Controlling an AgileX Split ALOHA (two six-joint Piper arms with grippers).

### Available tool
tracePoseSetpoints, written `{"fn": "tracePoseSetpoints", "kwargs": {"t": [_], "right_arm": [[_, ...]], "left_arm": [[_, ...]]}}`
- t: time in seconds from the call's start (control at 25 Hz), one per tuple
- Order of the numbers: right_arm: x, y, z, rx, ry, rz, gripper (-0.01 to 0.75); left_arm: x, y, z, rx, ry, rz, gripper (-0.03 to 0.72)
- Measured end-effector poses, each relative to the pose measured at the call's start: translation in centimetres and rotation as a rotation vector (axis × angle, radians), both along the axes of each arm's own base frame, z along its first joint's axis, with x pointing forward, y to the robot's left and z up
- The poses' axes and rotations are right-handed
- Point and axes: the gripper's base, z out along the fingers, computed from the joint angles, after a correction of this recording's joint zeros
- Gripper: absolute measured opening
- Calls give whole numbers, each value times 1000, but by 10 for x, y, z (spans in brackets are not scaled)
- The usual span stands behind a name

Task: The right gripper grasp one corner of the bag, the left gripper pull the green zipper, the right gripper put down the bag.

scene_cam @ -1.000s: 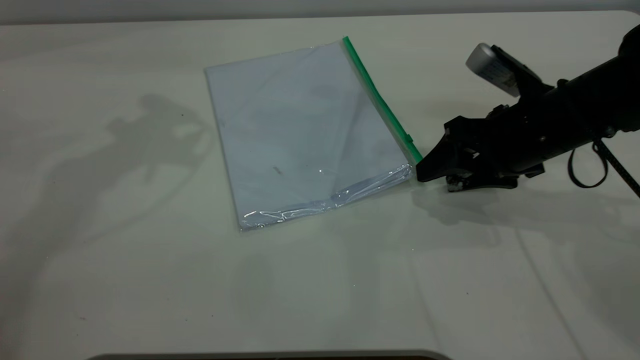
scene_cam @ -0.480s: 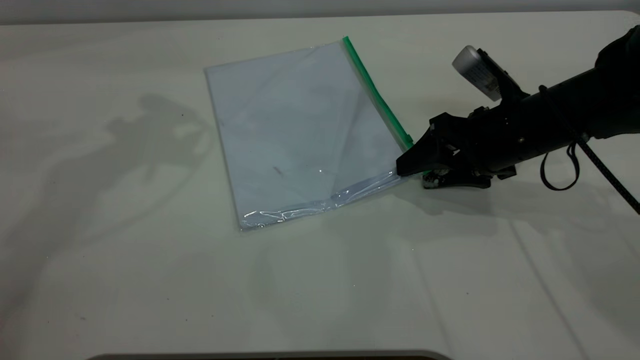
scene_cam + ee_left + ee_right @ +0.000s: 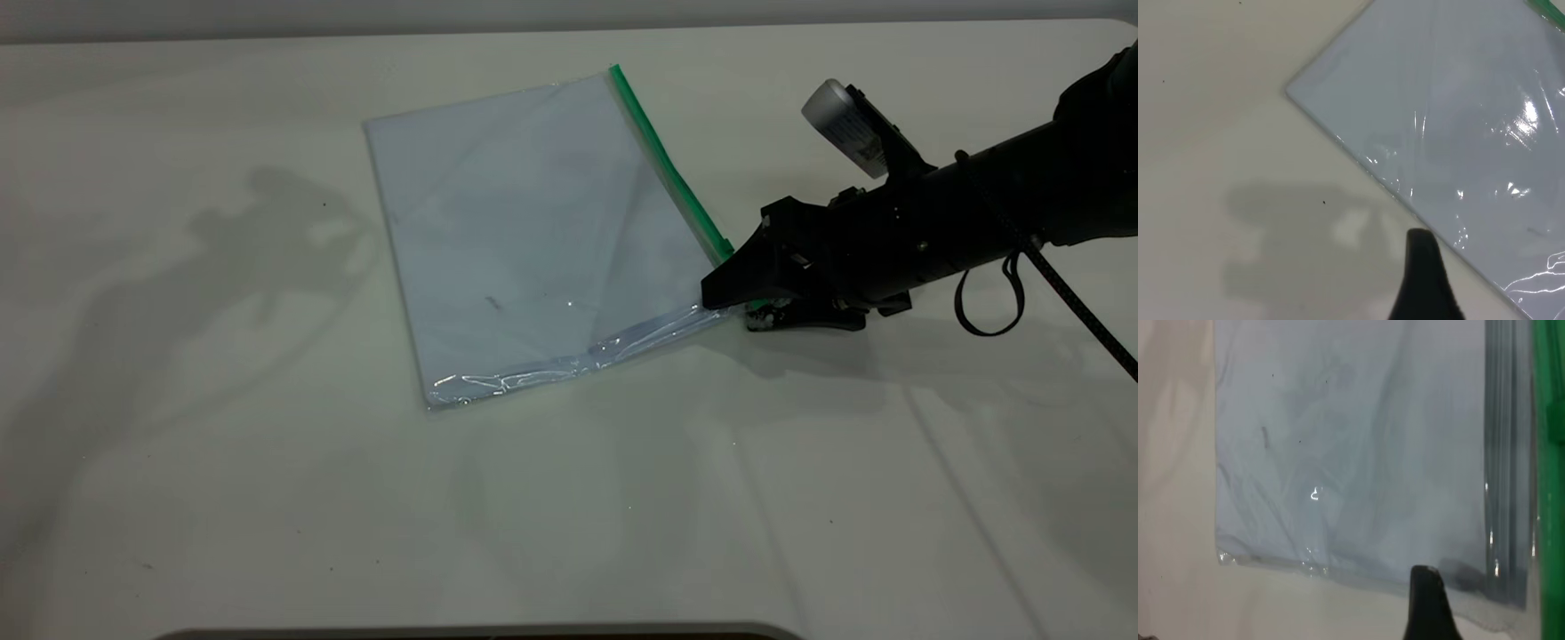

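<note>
Clear plastic with pale sheets inside made up the bag (image 3: 533, 240), which lay flat on the white desk (image 3: 222, 498), set at a slant to the desk's edges. Its green zipper (image 3: 669, 169) ran along the edge nearest the right arm, the small slider tab (image 3: 726, 246) near that edge's near end. The right gripper (image 3: 725, 293) lay low over the desk with its pointed tip on the bag's near corner at the end of the green strip; whether it was clenched on the plastic could not be told. In the left wrist view the left gripper (image 3: 1425, 280) hung above the desk just beside another edge of the bag (image 3: 1451, 113), its state impossible to judge.
</note>
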Motion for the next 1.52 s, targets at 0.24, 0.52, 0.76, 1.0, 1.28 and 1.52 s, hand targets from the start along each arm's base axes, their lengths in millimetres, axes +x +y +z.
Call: {"fn": "tracePoseSetpoints", "kwargs": {"t": [0.24,0.52,0.76,1.0,1.28,1.52], "right_arm": [[5,6,4,27,-21,14,533],[5,7,4,27,-22,17,499],[5,17,1,29,-27,44,496],[6,20,0,30,-30,51,452],[8,20,0,29,-35,52,116],[25,24,11,40,-101,62,34]], "left_arm": [[1,0,0,-1,-8,5,588],[1,0,1,-9,-9,9,588],[1,-1,1,-19,-12,17,588],[2,-1,1,-19,-13,18,588],[2,-1,1,-19,-13,18,588],[2,-1,1,-16,-15,11,588]]}}
